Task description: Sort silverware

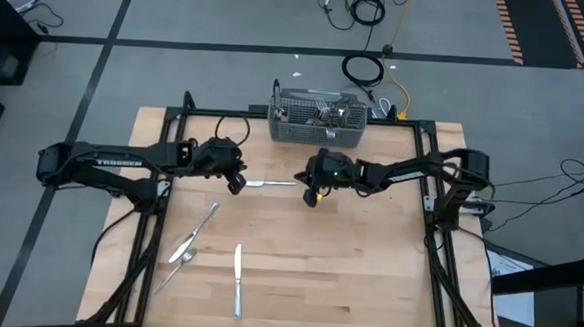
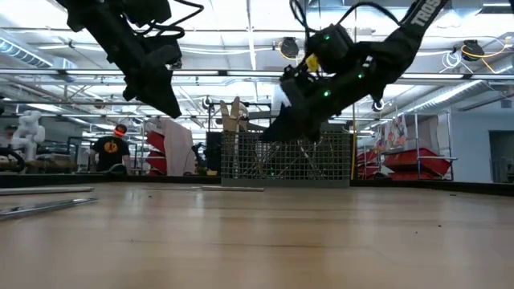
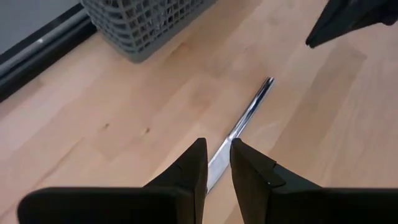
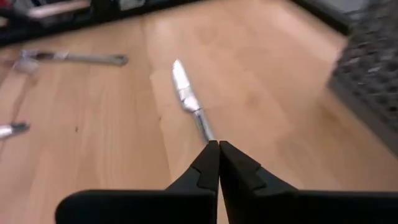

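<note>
- The light wooden table top (image 1: 366,278) carried a grey wire-mesh rectangular basket (image 1: 317,122) at its far edge, midway between the two arm bases.
- The basket held several upright pieces of shiny silverware (image 1: 327,110); their types could not be told apart from above.
- A slim silver-coloured table knife (image 1: 268,183) lay flat on the table between the two grippers, just in front of the basket.
- The left gripper (image 1: 237,183) hovered over the blade end of that knife. In the left wrist view its dark fingers (image 3: 193,165) stood slightly apart with a narrow gap, and the knife (image 3: 239,129) showed on the wood beyond them; it appeared ungrasped, though the blade's near end was hidden behind the fingers.
- The right gripper (image 1: 310,195) sat just past the handle end of the knife. In the right wrist view its fingers (image 4: 208,163) were pressed fully together, tips meeting with nothing visible between them, and the knife (image 4: 189,101) lay directly ahead of the tips.
- In the low view both grippers hung above the table surface, the right gripper (image 2: 269,135) in front of the basket (image 2: 285,159).
- Three further loose pieces (image 1: 207,249) lay on the near left of the table: two close together at a slant and one knife-like piece (image 1: 237,279) lying lengthwise beside them.
- White lettering reading "TROSSEN" (image 1: 120,162) was legible on the left arm.
- A person in a dark shirt (image 2: 111,151) stood in the room beyond the table.
</note>
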You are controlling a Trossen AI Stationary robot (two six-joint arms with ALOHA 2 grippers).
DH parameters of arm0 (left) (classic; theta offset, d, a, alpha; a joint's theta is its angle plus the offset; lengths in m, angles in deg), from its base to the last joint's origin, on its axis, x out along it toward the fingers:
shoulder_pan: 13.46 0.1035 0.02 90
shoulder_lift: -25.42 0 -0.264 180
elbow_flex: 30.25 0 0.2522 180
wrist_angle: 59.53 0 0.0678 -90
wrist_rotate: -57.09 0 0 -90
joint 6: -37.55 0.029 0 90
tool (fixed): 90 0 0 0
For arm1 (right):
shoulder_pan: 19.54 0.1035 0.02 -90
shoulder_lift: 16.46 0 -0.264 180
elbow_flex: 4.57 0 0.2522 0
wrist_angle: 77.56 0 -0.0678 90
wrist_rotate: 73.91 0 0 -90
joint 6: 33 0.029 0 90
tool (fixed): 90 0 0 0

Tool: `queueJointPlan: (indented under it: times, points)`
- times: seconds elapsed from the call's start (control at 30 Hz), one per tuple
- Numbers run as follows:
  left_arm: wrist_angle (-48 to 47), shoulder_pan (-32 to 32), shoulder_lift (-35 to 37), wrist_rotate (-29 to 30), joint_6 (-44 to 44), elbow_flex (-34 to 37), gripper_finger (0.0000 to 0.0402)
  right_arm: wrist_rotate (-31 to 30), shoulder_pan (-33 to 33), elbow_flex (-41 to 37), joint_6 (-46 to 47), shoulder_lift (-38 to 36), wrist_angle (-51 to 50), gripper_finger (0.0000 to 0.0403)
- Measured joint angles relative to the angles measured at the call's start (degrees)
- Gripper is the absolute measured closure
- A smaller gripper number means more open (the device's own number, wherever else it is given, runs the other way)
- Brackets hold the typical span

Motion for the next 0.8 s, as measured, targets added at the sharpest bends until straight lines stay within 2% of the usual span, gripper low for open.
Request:
queueJointPlan:
  times: [0.17,0.3,0.4,0.57,0.8]
  points:
    - [-1.26,0.0,0.02,-0.8,2.13,0.0,0.0325,0.85,0.01,3.54,-4.74,2.46,-0.76,0.0394]
    - [-2.51,0.0,0.02,-0.81,0.93,0.91,0.0325,0.48,-0.98,9.84,-5.87,3.91,-13.58,0.0379]
    - [-2.14,-0.12,0.02,-1.29,-2.2,2.71,0.0325,0.61,-1.25,14.05,-8.71,6.32,-20.85,0.0396]
    - [-0.1,-0.98,0.0,-2.21,-4.9,5.35,0.0325,0.97,-0.59,17.61,-10.48,9.72,-20.78,0.0401]
    - [0.65,-1.4,0.02,-2.1,-5.01,6.59,0.0325,2.11,-1.2,18.14,-10.5,11.57,-20.45,0.0402]
